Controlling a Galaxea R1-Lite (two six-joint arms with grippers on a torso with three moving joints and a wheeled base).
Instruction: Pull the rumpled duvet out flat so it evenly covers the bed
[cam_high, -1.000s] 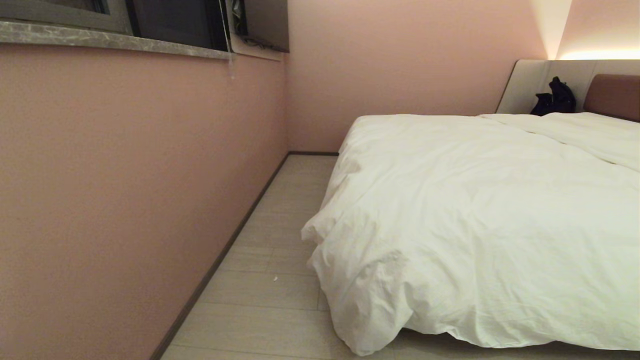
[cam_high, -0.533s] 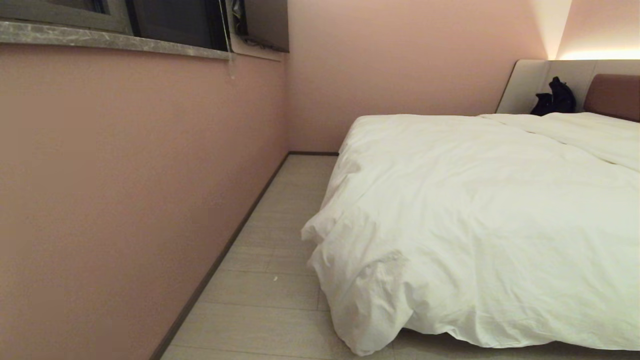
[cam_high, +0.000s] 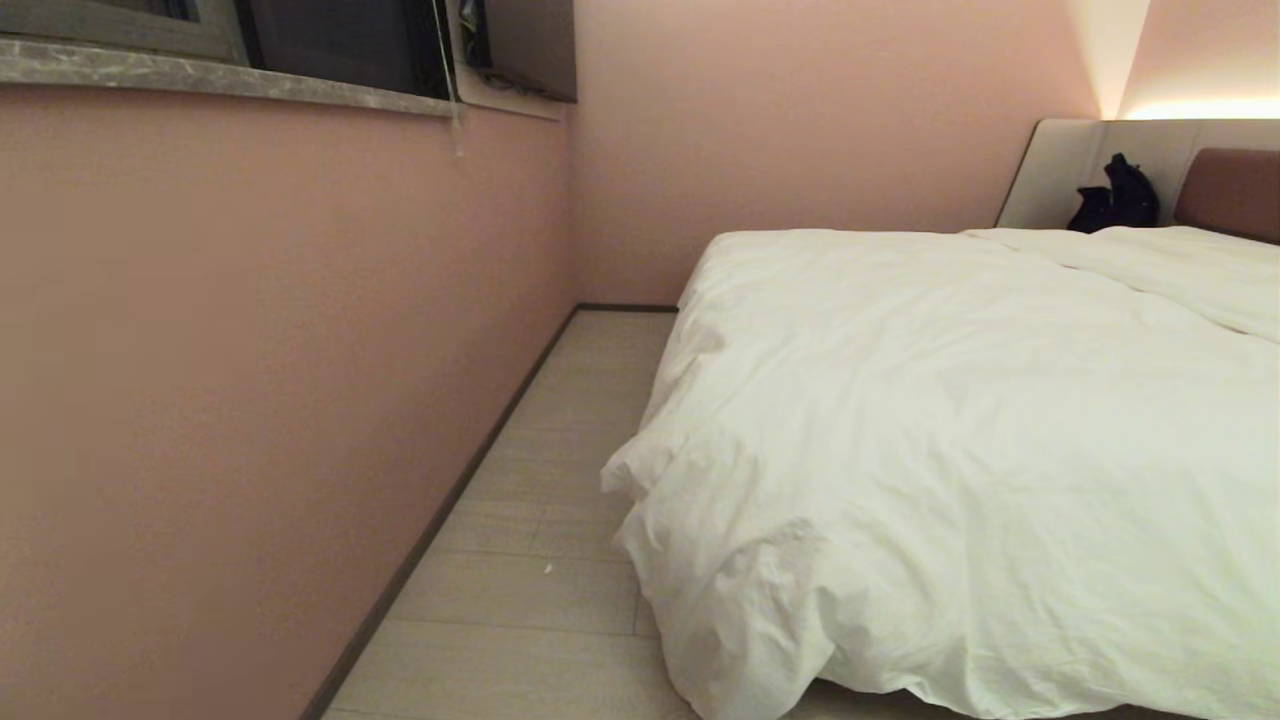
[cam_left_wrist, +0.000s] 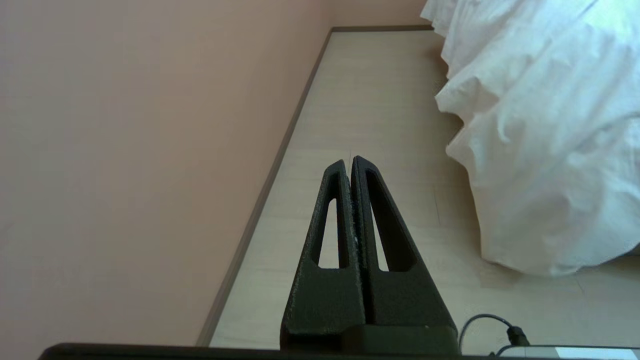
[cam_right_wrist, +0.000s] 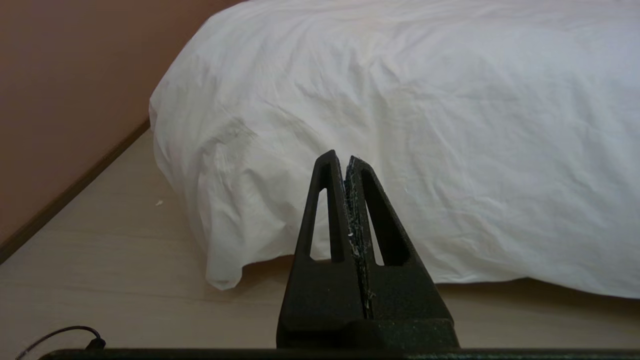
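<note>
The white puffy duvet (cam_high: 950, 430) lies spread over the bed, its near left corner (cam_high: 740, 640) hanging in creases down to the floor. Of the bed only the brownish-red headboard (cam_high: 1230, 190) and the light grey surround panel (cam_high: 1060, 170) show at the far right. My left gripper (cam_left_wrist: 350, 161) is shut and empty, well above the floor, well apart from the duvet (cam_left_wrist: 540, 140). My right gripper (cam_right_wrist: 344, 156) is shut too, holding nothing, a short way in front of the duvet's hanging foot edge (cam_right_wrist: 400, 125). Neither arm shows in the head view.
A pink wall (cam_high: 250, 380) with a dark baseboard runs along the left, leaving a narrow strip of pale wood floor (cam_high: 560, 520) beside the bed. A stone window sill (cam_high: 220, 85) sits above. A dark object (cam_high: 1115, 195) rests by the headboard.
The whole head view has shifted slightly, so the camera moved; the duvet's near corner now sits a little lower in the picture. The duvet itself has not moved.
</note>
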